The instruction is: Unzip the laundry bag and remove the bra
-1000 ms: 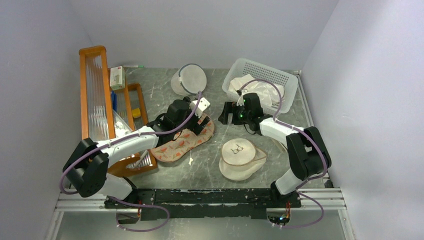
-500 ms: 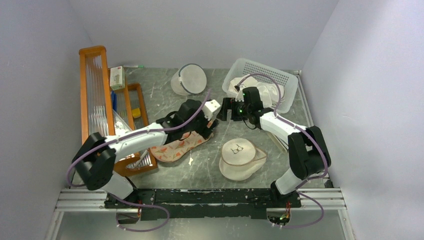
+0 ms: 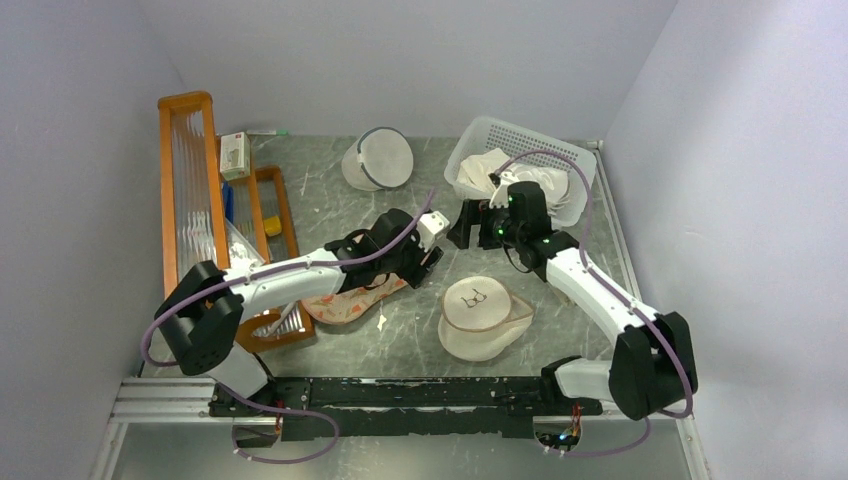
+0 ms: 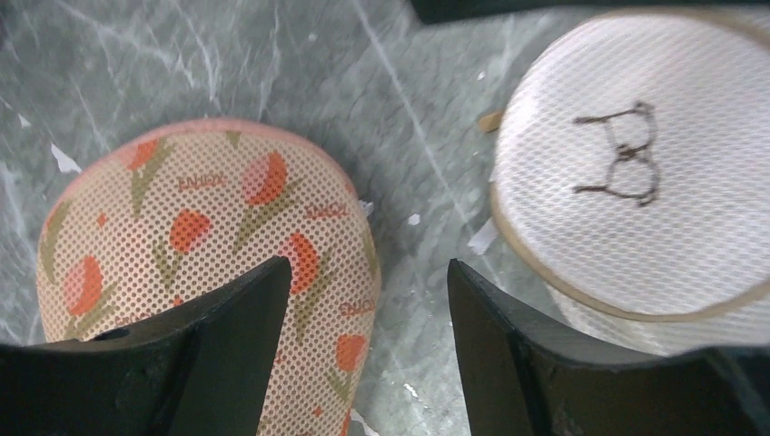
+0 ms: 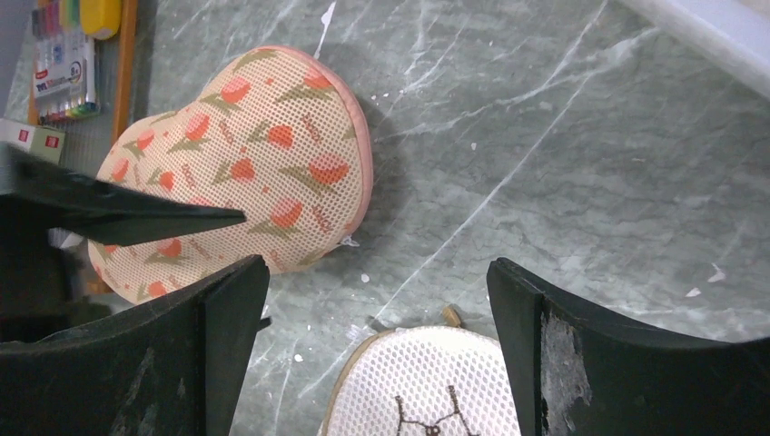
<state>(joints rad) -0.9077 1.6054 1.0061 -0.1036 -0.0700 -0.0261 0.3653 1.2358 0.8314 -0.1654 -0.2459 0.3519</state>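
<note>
Peach laundry bag [image 4: 218,218] is seen just left of the round cream pouch [image 4: 626,182], bra unseen; left gripper [image 4: 368,268] and right gripper [image 5: 377,263] are held apart, empty: mesh, not zipper pull, may be pinched

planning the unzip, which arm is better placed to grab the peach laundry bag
Left, probably. The left gripper hangs over an edge of the peach laundry bag, jaws open, one finger above the fabric. The right gripper looks higher, over table between that bag and the round cream pouch.
</note>
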